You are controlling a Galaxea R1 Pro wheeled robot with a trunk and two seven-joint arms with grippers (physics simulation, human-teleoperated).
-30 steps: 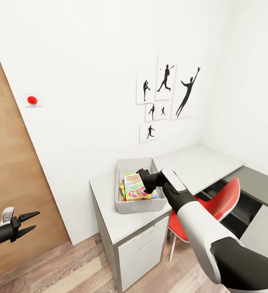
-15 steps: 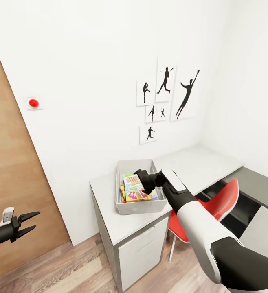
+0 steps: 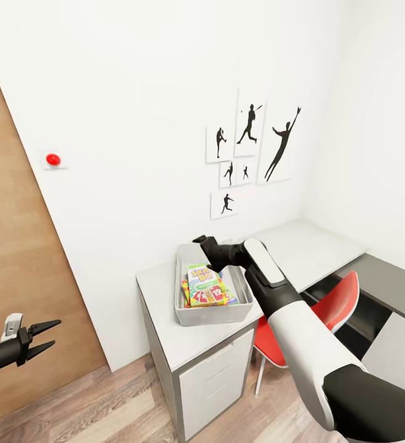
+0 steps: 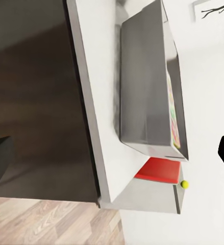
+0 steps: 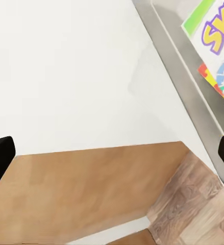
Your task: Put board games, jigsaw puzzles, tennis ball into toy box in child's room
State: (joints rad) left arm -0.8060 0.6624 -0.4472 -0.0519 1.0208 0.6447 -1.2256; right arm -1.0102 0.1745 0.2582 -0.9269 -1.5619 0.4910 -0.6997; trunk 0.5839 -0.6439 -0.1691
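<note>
Grey box (image 3: 193, 314) on the table (image 3: 165, 289) holds Skip-Bo (image 3: 205, 284) atop puzzle pieces; the right gripper (image 3: 200, 241), spread empty, hovers at its 12 o'clock rim, the left gripper (image 3: 47, 335) gapes idle, and the ball (image 4: 184, 184) seems left.

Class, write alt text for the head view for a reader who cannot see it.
The right gripper hovers over the far rim of a grey toy box holding a Skip-Bo board game, on a white table. The left gripper hangs open near a wooden door.
</note>
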